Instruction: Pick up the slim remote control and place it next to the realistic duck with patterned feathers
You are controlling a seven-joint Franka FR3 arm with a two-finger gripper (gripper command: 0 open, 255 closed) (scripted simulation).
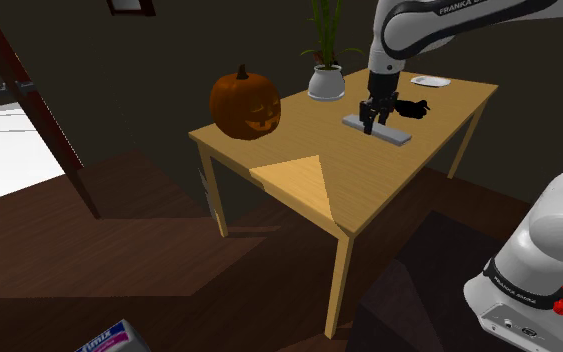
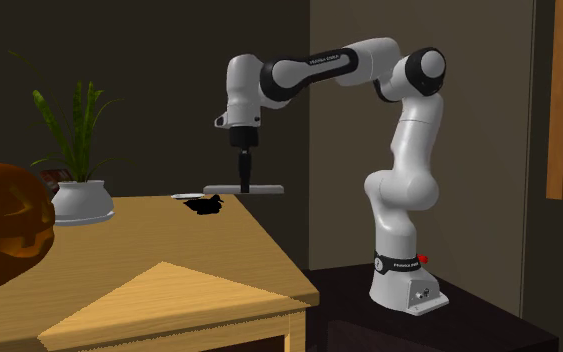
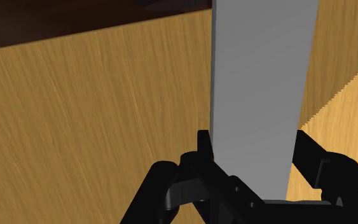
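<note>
We pinch the grey remote (image 2: 264,189) across its narrow width with the gripper (image 2: 243,186), so that it hangs level just above the table (image 2: 199,250), near the dark duck (image 2: 206,206), where we must set it

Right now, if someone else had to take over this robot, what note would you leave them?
End effector: shut on the grey remote.
Things: the remote seems lifted just above the table. The dark duck sits on the tabletop close by.
Done: the pickup.
Left: set the remote down next to the duck, then release.
</note>
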